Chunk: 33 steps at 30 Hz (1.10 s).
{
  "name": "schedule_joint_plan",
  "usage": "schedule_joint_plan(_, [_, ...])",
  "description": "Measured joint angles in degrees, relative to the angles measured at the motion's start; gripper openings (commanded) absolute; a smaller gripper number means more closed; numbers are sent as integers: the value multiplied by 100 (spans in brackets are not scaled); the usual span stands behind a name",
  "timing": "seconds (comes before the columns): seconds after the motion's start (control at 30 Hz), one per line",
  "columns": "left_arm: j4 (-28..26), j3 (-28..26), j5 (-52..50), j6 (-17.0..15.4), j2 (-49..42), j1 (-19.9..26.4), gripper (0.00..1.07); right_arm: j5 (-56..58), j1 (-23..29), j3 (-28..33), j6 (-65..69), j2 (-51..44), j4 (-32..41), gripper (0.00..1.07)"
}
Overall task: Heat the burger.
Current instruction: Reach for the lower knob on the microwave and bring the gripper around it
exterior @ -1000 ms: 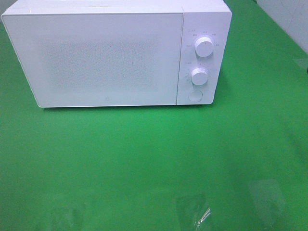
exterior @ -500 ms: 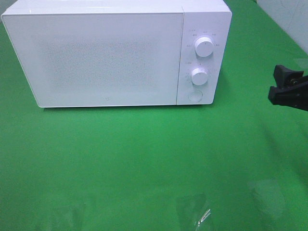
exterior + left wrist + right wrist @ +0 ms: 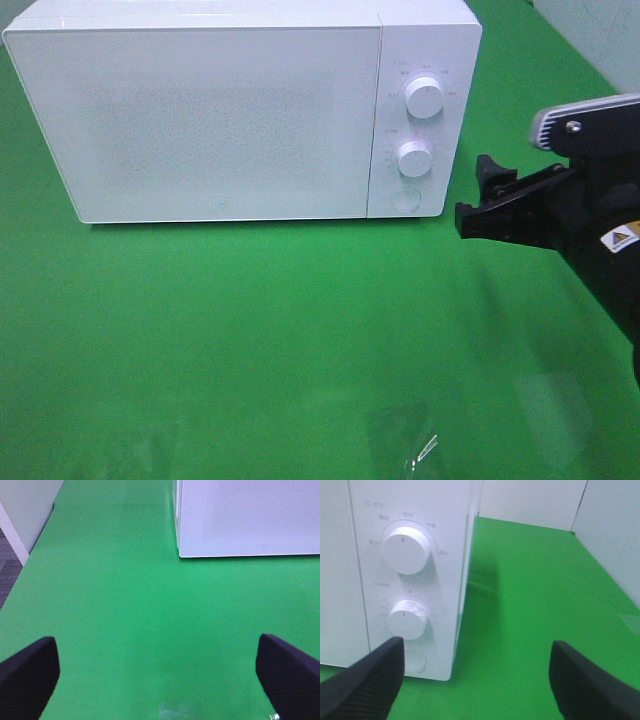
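On the far left, the left jaws hang over the green desk [image 3: 125, 605]. They are spread wide with nothing between their dark fingertips [image 3: 27, 675], and they sit outside the high camera's picture. Next comes the white microwave [image 3: 220, 120], standing at the back of the desk with its door [image 3: 210, 125] shut. The burger shows in no view (it may sit behind that door, whose frosted front hides the inside, or somewhere off the desk; I cannot tell which). Right of the door is the control strip, with an upper knob [image 3: 425, 98], a lower knob [image 3: 414, 158] and a round button [image 3: 405, 199] beneath them.

The change is on the right. A second ago no arm showed there, and half a second ago the right arm [image 3: 590, 220] was just nosing in at the edge. Now it has swung in near the microwave's right end, about level with the lower knob and the button. The right jaws are parted and hold nothing, and their fingertips [image 3: 365, 680] frame the panel in the wrist view. I judge this to be an approach to the controls: probably the button to release the door, or a knob if the burger is already inside.

Nothing lies between the jaws and the panel. Near the front edge of the desk lies a small clear glinting scrap [image 3: 425, 450], well apart from the arm.
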Motion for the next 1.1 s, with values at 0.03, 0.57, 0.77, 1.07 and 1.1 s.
schedule_joint_plan(0.03, [0,0,0,0,0,0,100,-11,97,-120,-6,109,17,76])
schedule_joint_plan(0.57, [0,0,0,0,0,0,100,-40,286,-940,-46,802,115,71])
schedule_joint_plan(0.77, [0,0,0,0,0,0,100,-57,286,-980,143,1106,115,75])
schedule_joint_plan(1.07, [0,0,0,0,0,0,100,-315,286,-1083,997,1587,109,80])
schedule_joint_plan(1.1, [0,0,0,0,0,0,100,-315,286,-1083,997,1587,109,80])
